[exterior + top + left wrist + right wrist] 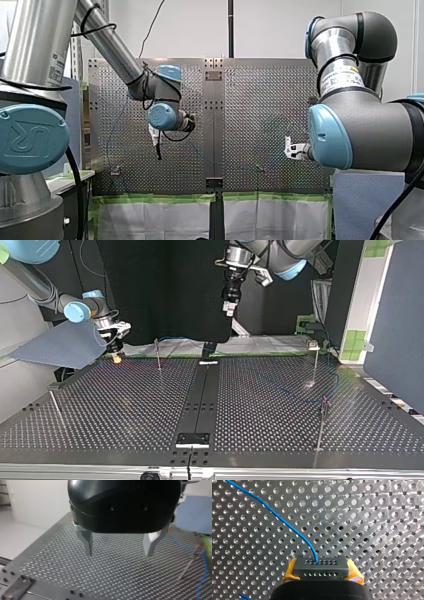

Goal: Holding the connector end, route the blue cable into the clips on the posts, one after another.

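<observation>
The connector (321,566) sits pinched in your right gripper (322,571), between its yellow pads (289,570); the blue cable (279,517) runs ahead from the connector. Your left gripper (120,546) hangs spread wide above the perforated table (112,577).

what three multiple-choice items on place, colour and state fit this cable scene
1. Where is the black rectangular connector block? A) in my right claw B) lying loose on the table C) hanging on a post
2. What colour is the thin cable leaving it? A) red B) blue C) green
3. How is my left claw? A) shut on a post B) open, empty C) shut on the cable
Answers: 1 A, yellow pads clamp its sides; 2 B, plainly blue in the right wrist view; 3 B, its metal fingers stand apart, nothing between.
</observation>
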